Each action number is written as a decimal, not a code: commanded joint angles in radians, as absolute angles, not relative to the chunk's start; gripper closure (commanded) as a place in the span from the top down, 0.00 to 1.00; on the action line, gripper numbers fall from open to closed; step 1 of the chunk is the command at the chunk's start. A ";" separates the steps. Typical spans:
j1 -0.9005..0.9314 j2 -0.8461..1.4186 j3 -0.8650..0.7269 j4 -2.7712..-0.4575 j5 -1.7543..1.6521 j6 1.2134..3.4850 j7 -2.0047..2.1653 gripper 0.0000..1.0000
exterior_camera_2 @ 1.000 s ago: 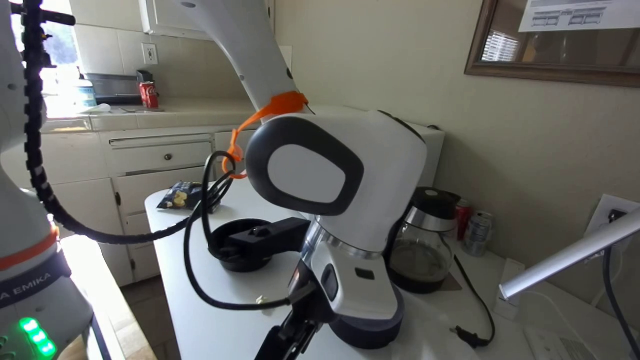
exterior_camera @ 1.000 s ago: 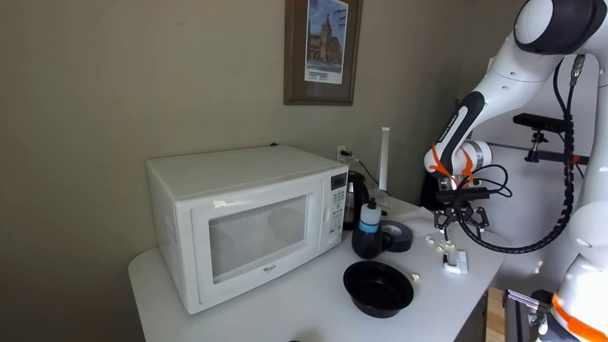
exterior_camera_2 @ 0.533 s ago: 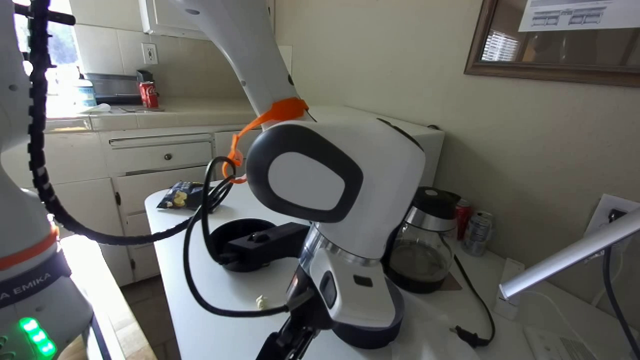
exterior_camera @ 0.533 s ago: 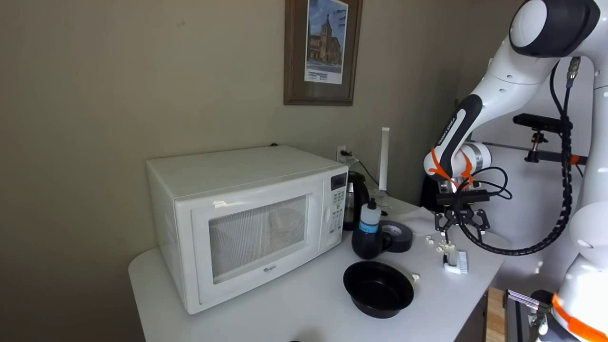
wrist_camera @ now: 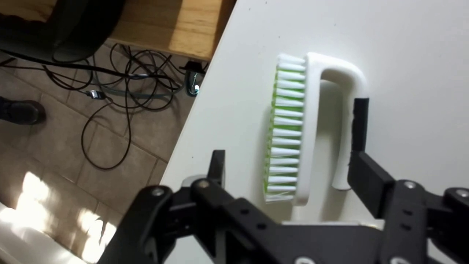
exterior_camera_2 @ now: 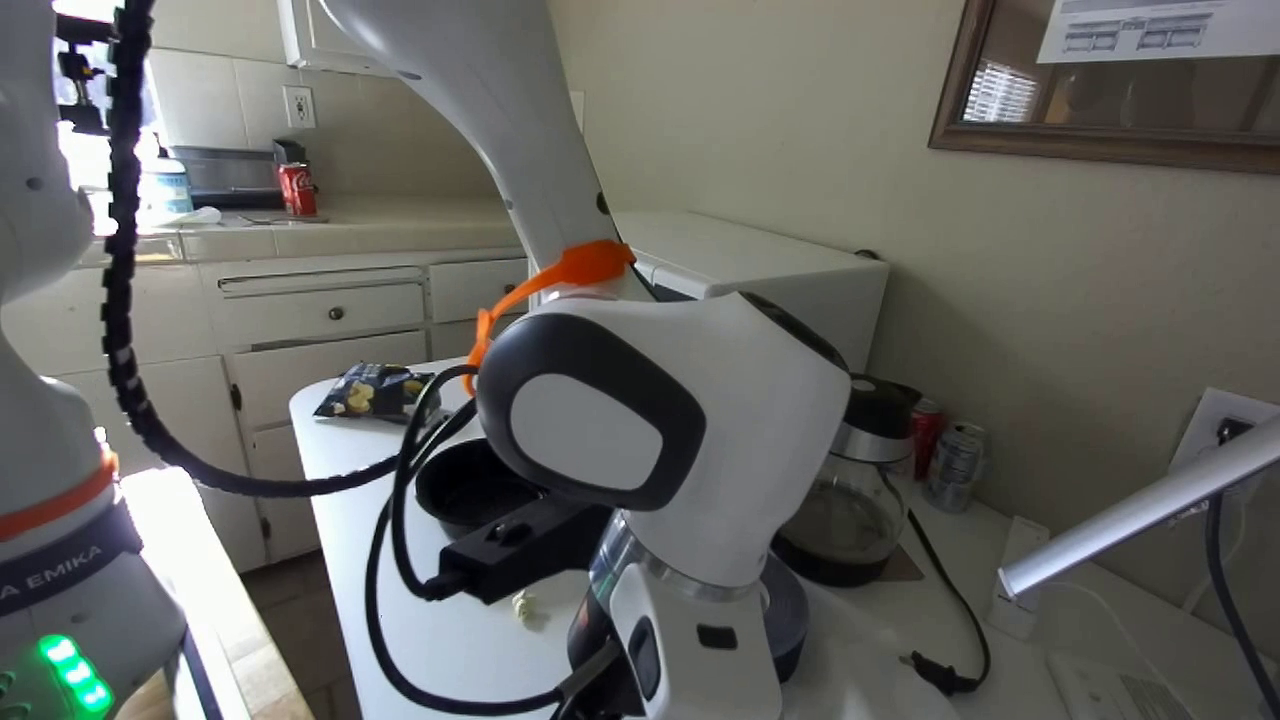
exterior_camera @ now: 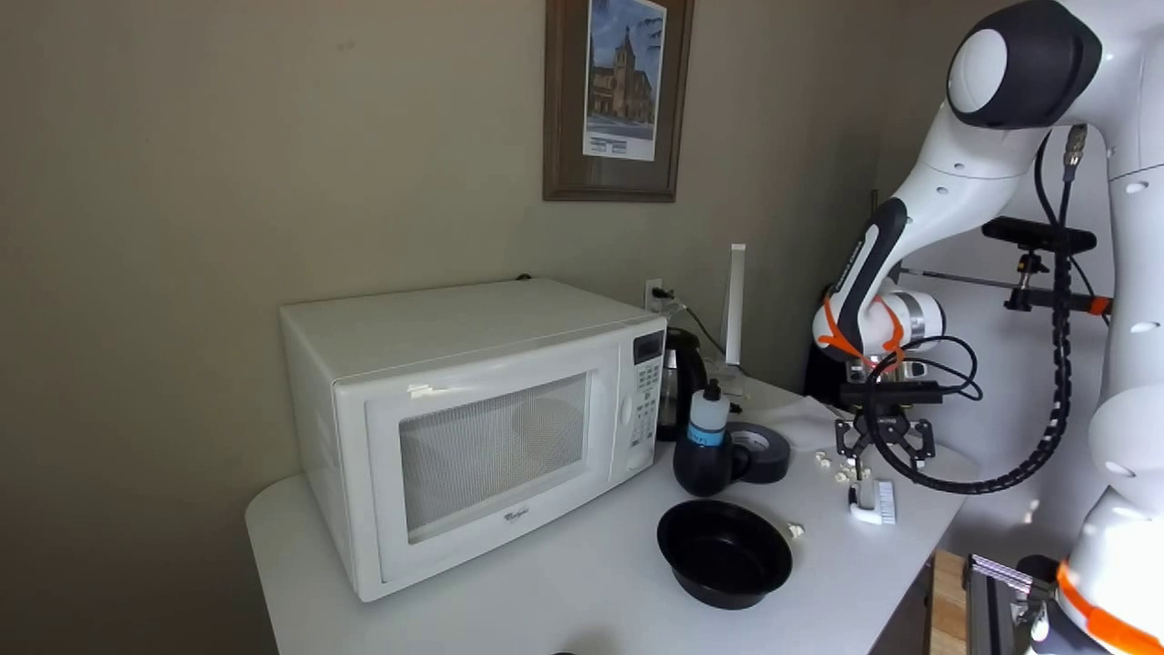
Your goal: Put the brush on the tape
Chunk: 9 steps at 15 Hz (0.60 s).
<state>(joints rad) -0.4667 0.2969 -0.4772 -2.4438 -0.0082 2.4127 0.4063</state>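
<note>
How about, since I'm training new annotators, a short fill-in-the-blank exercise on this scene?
1. In the wrist view, the brush has bristles in white and ____.
2. The grip patch of the brush is ____.
3. Rather than shut, the claw is ____.
4. In an exterior view, of the tape and the black bowl, the wider across is the ____.

Missing words: green; black; open; bowl.

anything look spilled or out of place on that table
Yes: small pale bits, likely popcorn, lie loose on the white tabletop near the brush, and one more bit lies beside the black bowl. Scattered bare like that, they look spilled.
</note>
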 commanded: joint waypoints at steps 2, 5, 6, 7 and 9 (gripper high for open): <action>-0.447 0.293 -0.460 -2.474 0.081 2.469 0.352 0.74; -0.406 0.290 -0.453 -2.472 0.073 2.493 0.387 0.48; -0.391 0.298 -0.451 -2.467 0.065 2.499 0.400 0.37; -0.378 0.304 -0.448 -2.464 0.062 2.508 0.408 0.32; -0.354 0.307 -0.443 -2.460 0.060 2.511 0.422 0.26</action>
<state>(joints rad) -0.3889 0.2971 -0.4463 -2.4553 0.0565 2.4829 0.3956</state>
